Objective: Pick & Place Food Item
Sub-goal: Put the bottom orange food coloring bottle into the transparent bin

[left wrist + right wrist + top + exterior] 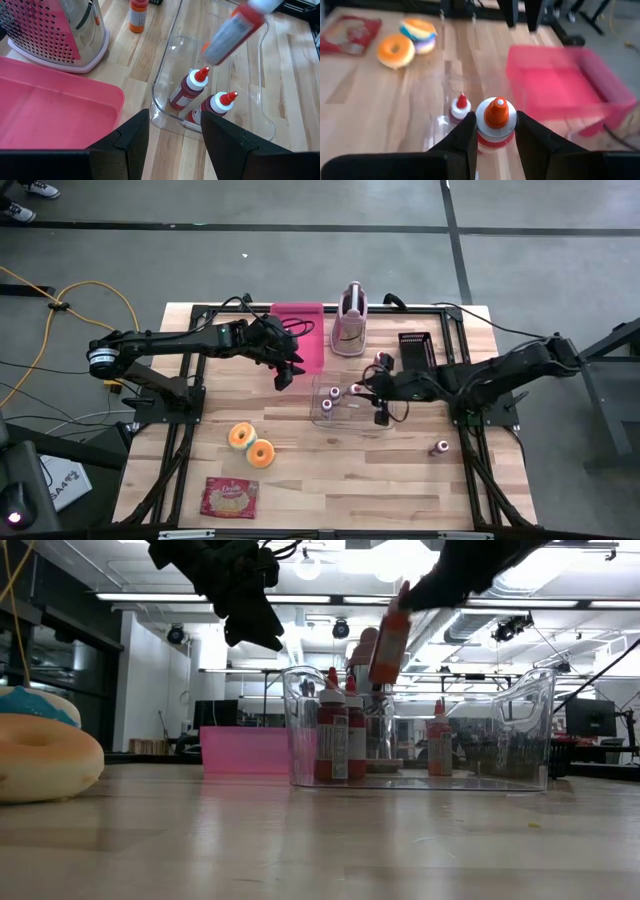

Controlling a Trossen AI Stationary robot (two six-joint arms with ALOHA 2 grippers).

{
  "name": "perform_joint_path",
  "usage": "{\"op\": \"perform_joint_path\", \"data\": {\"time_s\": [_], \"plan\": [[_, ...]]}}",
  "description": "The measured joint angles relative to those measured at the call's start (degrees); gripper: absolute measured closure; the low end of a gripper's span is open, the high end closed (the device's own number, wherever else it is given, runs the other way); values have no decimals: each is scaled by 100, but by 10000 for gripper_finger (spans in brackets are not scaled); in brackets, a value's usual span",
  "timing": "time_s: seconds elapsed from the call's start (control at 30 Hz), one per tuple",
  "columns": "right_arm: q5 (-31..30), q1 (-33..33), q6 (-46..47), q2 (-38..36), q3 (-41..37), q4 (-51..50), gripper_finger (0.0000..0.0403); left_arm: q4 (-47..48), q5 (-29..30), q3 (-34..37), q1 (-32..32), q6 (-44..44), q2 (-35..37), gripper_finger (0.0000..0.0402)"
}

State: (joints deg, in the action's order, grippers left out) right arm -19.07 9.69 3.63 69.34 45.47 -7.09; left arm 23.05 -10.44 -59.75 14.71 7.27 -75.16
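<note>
My right gripper (496, 131) is shut on a sauce bottle (388, 640) with a red cap, held in the air over the clear plastic bin (352, 418) at mid-table. Two like bottles (189, 90) (212, 106) stand inside the bin at its left end. Another bottle (440, 447) stands on the wood to the right of the bin, nearer the front edge. My left gripper (175, 140) hangs open and holds nothing, above the table just left of the bin, beside the pink tray (298, 335). My right gripper pinches the bottle between its two fingers on the shoulder just under the cap (495, 140), one finger on each side. The fingers slant down from the table's right. The bottle hangs tilted and lifted clear, cap end up, base (382, 675) above the bin.
A metal grater (348, 320) stands behind the bin, with one more bottle (380, 360) and a black item (415, 345) to its right. Two doughnuts (250, 444) and a red packet (230, 497) lie at the near left.
</note>
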Motion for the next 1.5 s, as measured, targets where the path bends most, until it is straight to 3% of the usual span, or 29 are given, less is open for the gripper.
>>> {"op": "perform_joint_path", "data": {"time_s": [0.67,0.93,1.23,1.5], "plan": [[728,-22,1124,1240,0,-179,307,-2,1,0,1,-2,0,228],[835,18,1179,1275,0,-155,306,0,1,0,1,-2,0,228],[890,42,1182,1275,0,-142,268,-2,0,0,1,0,0,228],[880,44,1184,1273,0,-145,260,0,0,0,0,-1,0,228]]}}
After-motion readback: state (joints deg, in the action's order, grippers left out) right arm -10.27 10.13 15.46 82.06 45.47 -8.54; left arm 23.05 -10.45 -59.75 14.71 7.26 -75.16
